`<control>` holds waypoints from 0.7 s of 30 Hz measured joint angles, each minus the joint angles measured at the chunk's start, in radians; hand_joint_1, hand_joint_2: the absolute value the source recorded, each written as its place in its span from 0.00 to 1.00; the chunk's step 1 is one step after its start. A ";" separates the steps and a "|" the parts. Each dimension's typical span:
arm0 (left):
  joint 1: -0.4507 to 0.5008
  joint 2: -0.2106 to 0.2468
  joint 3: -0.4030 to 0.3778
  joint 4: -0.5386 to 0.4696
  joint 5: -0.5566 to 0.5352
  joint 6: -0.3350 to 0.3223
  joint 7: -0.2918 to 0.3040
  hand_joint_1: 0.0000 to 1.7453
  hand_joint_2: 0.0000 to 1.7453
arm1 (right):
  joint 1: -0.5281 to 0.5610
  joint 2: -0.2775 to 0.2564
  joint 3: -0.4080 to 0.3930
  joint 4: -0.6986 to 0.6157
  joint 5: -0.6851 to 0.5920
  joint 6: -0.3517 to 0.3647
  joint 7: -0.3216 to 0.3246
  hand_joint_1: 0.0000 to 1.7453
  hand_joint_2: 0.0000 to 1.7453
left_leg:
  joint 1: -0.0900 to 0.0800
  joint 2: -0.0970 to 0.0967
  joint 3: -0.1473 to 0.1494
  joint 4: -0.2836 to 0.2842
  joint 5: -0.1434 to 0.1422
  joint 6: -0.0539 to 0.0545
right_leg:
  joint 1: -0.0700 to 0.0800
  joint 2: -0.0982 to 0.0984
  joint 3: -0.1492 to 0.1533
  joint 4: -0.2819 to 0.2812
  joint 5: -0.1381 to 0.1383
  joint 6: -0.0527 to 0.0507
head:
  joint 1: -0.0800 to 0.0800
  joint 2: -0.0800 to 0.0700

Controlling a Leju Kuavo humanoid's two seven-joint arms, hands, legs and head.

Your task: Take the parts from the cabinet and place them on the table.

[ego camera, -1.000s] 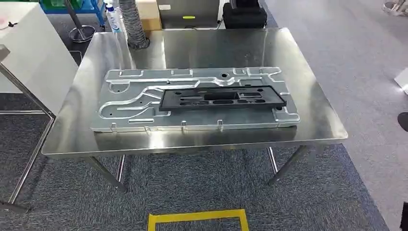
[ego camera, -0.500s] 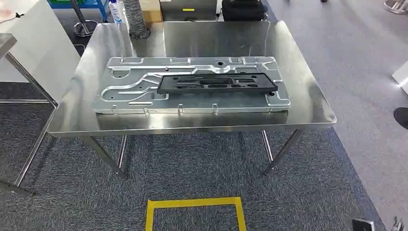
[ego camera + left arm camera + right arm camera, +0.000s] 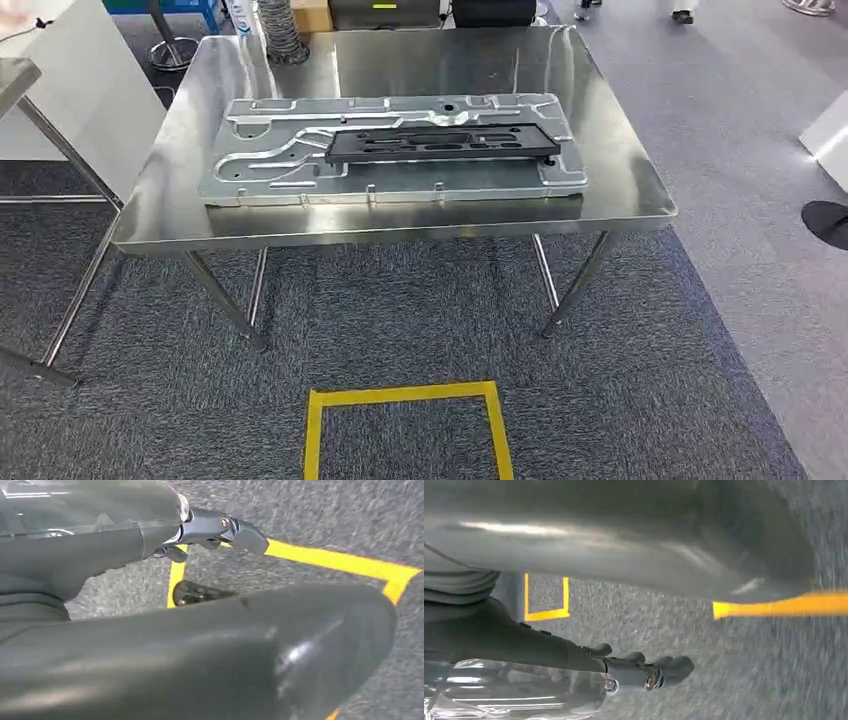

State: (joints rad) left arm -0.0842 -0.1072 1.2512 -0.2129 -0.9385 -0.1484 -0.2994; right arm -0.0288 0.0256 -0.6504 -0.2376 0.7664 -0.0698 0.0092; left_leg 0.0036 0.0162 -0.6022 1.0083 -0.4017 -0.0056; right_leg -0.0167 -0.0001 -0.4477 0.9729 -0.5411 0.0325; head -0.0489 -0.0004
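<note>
A large silver stamped metal plate (image 3: 270, 165) lies flat on the steel table (image 3: 400, 65). A long black slotted part (image 3: 440, 143) rests on top of it, right of centre. My left hand (image 3: 90, 550) hangs over the grey carpet, its fingers (image 3: 220, 527) stretched out with nothing in them. My right hand (image 3: 524, 645) also hangs above the carpet, and its fingers (image 3: 649, 672) are extended and hold nothing.
A yellow tape square (image 3: 405, 395) marks the carpet in front of the table. A white cabinet (image 3: 80, 90) and a second metal frame stand to the left. A ribbed hose (image 3: 278, 30) stands on the back left of the table and boxes sit behind it. A person's feet show at the far back right.
The whole picture has shifted: the camera has backed away, so the table looks smaller and higher and more carpet shows. The plate and the black part stay put on the table.
</note>
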 joint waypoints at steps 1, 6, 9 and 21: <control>0.000 0.000 -0.006 0.000 -0.010 0.003 0.006 0.00 0.00 | -0.001 0.004 0.002 0.006 0.000 0.012 -0.002 0.00 0.00 | 0.003 0.000 0.000 -0.004 0.010 -0.006 | 0.004 0.000 -0.005 0.003 0.005 -0.008 | 0.000 0.000; 0.014 0.001 -0.048 0.000 -0.061 -0.005 0.003 0.00 0.00 | -0.002 0.026 0.002 0.025 -0.006 0.051 -0.013 0.00 0.00 | 0.008 -0.007 -0.065 0.176 -0.185 -0.027 | 0.004 -0.011 -0.065 -0.003 0.065 -0.046 | 0.000 0.000; 0.012 0.003 -0.066 0.000 -0.069 -0.013 -0.004 0.00 0.00 | -0.003 0.042 0.002 0.031 -0.005 0.064 -0.032 0.00 0.00 | 0.009 -0.007 -0.061 0.304 -0.187 -0.030 | 0.011 -0.012 -0.119 0.004 0.102 -0.046 | 0.000 0.000; 0.001 0.017 -0.072 0.000 -0.042 -0.045 -0.066 0.00 0.00 | -0.013 0.054 0.043 0.039 0.057 0.085 -0.095 0.00 0.00 | 0.001 -0.001 0.112 -0.038 -0.086 0.049 | 0.004 -0.005 -0.231 0.189 -0.030 0.013 | 0.000 0.000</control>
State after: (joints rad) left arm -0.0831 -0.0904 1.1788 -0.2125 -0.9800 -0.1934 -0.3655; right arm -0.0421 0.0793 -0.6077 -0.1984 0.8232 0.0153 -0.0854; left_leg 0.0046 0.0151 -0.4899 0.9701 -0.4877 0.0433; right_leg -0.0130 -0.0051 -0.6789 1.1616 -0.5709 0.0454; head -0.0488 -0.0004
